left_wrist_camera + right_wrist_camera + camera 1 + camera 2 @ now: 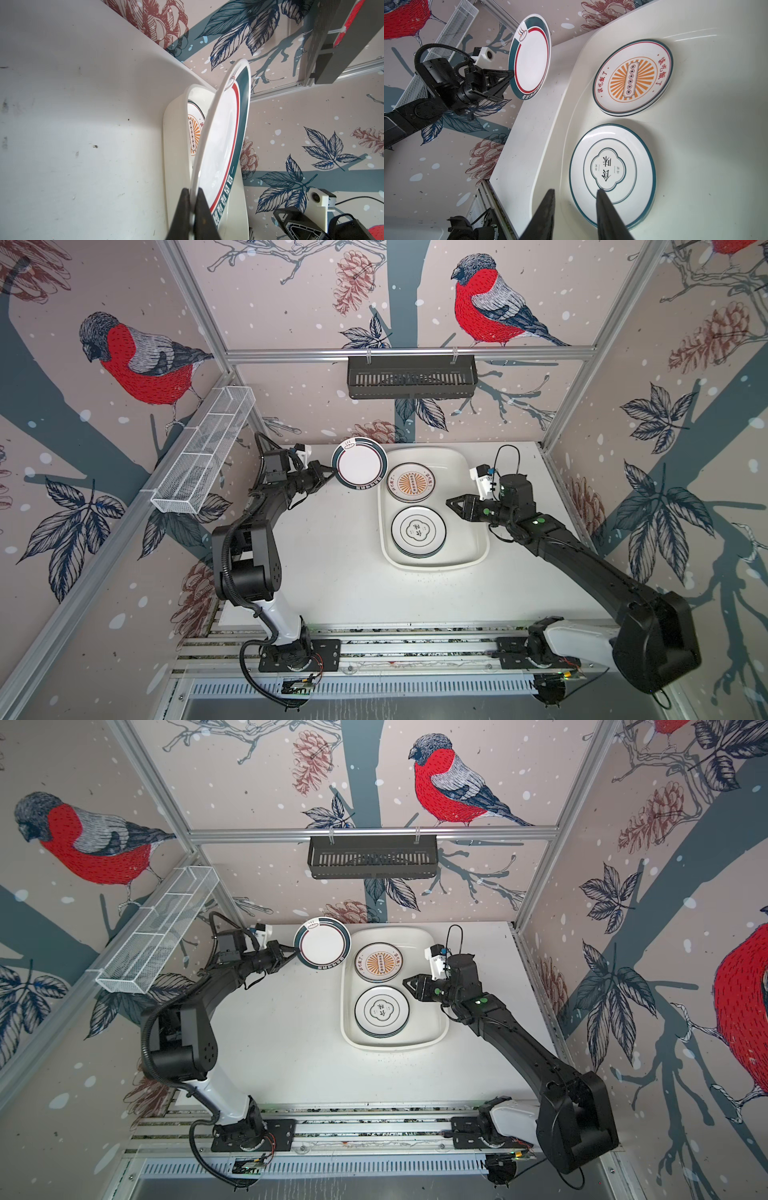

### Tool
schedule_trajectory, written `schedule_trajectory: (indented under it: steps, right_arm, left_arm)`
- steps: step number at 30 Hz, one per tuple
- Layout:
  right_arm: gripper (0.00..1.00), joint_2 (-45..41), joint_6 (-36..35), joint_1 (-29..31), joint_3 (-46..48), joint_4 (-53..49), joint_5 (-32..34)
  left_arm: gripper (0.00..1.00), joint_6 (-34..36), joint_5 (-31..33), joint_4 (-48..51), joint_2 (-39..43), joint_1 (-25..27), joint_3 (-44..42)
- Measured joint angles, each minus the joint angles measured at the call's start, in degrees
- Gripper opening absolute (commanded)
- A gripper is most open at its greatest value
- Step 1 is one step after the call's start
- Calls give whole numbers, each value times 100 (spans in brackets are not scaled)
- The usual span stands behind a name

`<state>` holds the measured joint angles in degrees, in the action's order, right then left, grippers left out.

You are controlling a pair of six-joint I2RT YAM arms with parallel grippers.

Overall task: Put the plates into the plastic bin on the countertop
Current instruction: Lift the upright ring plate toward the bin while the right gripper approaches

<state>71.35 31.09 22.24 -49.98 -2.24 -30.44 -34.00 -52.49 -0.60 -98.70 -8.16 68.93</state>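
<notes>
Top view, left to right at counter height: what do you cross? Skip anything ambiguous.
wire-mesh basket → left gripper → green-rimmed plate in its grip → sunburst plate → right gripper. Left out, overlapping: clover plate, plastic bin.

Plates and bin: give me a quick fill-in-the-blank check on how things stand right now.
The left tool grips the green-rimmed plate by its ____.
Inside the plastic bin lie ____ stacks of plates.
The right tool, above the bin, is open and holds ____.
Missing words: rim; two; nothing.
</notes>
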Motion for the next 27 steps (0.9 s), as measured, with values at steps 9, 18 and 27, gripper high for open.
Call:
schedule_trajectory:
  steps: [9, 18, 27]
  right_arm:
    - [37, 525, -11, 350, -483, 256, -129]
    - [37, 793, 63, 509, -697, 603, -155]
    - [38, 942, 337, 549, -721, 999, -153]
  left_arm:
    - [0, -26, 4, -55, 444, 345, -197]
    - [0, 149, 48, -15, 859, 887, -190]
    - [0, 332, 164, 15, 1104, 1211, -125]
